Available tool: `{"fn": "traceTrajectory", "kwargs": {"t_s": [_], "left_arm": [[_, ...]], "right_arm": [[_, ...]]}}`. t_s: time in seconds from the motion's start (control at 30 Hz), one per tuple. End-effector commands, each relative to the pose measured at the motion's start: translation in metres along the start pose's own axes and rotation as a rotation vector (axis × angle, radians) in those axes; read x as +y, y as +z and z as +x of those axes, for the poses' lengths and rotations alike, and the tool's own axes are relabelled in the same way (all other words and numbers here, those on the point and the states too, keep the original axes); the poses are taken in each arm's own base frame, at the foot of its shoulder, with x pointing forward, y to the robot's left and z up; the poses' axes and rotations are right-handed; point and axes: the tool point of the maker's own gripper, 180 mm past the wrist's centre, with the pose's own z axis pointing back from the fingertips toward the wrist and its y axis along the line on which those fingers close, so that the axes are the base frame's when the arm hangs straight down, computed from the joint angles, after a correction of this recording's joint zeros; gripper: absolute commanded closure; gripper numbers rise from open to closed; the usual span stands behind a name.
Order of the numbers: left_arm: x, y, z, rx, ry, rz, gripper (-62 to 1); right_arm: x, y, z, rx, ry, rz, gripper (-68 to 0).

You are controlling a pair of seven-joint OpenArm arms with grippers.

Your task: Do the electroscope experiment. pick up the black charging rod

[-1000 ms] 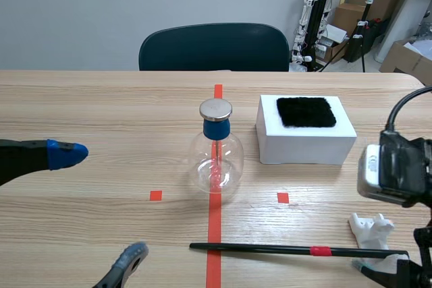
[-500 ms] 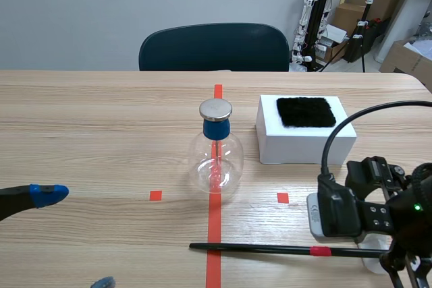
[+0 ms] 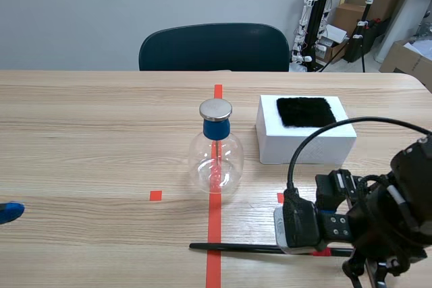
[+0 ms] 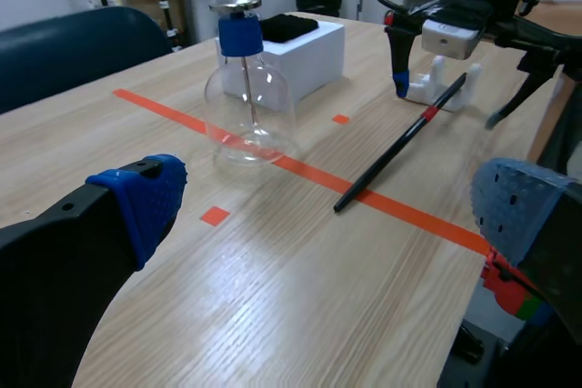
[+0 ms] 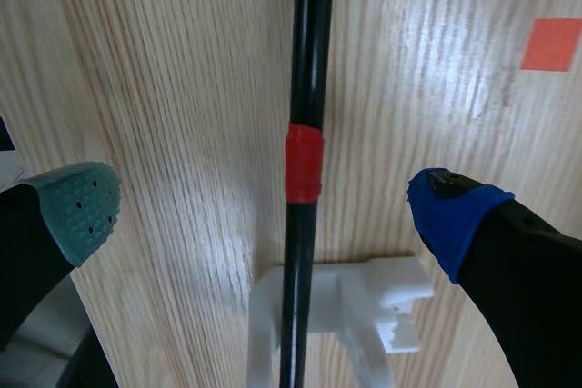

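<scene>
Surface [image 3: 101,133] is showing as light wood w/ orange-red tape marks, running back to a grey wall [image 3: 81,5]. A dark chair [image 3: 213,46] is sitting behind its far edge. Cardboard boxes [image 3: 405,59] and stands [image 3: 324,5] are crowding the rm's far right corner. Mid-surface, a clear flask [image 3: 216,160] w/ blue neck & metal cap is standing upright on the centre tape line [image 3: 214,234]. Just beside it, on the right, a white block [image 3: 305,143] is carrying a black pad [image 3: 306,111] on top.

Black charging rod [image 3: 236,247] is lying flat near the robot's edge, crossing the tape line, approx parallel to that edge. I'm seeing the right gripper [image 5: 264,211] hanging over it. Its fingers [image 5: 77,206] are standing wide apart, one either side, w/ the rod running straight btwn them and neither pad touching it. The rod's red band [image 5: 304,163] is sitting about level w/ the pads, roughly midway. Under the gripper the rod is resting in a white holder [image 5: 336,302].

Left gripper [image 4: 332,202] is sitting well apart from the rod, fingers also spread wide w/ nothing btwn them; from its cam the rod is lying ahead, over by the right arm
</scene>
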Motion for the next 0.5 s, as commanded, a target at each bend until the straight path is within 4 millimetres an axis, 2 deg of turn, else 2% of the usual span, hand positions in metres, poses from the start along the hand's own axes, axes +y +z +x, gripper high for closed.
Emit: {"fn": "traceTrajectory", "kwargs": {"t_s": [0.0, 0.27, 0.47], "left_arm": [[0.006, -0.001, 0.007, -0.036, -0.012, -0.005, -62.3], [0.016, 0.009, -0.013, -0.004, -0.002, -0.023, -62.3], [0.023, 0.008, -0.022, 0.001, 0.032, 0.001, -62.3]], "right_arm": [[-0.008, 0.002, 0.002, 0.001, -0.002, -0.017, -67.9], [-0.017, 0.001, 0.005, -0.005, -0.019, -0.020, -67.9], [-0.017, -0.003, 0.005, 0.022, 0.037, -0.002, -67.9]]}}
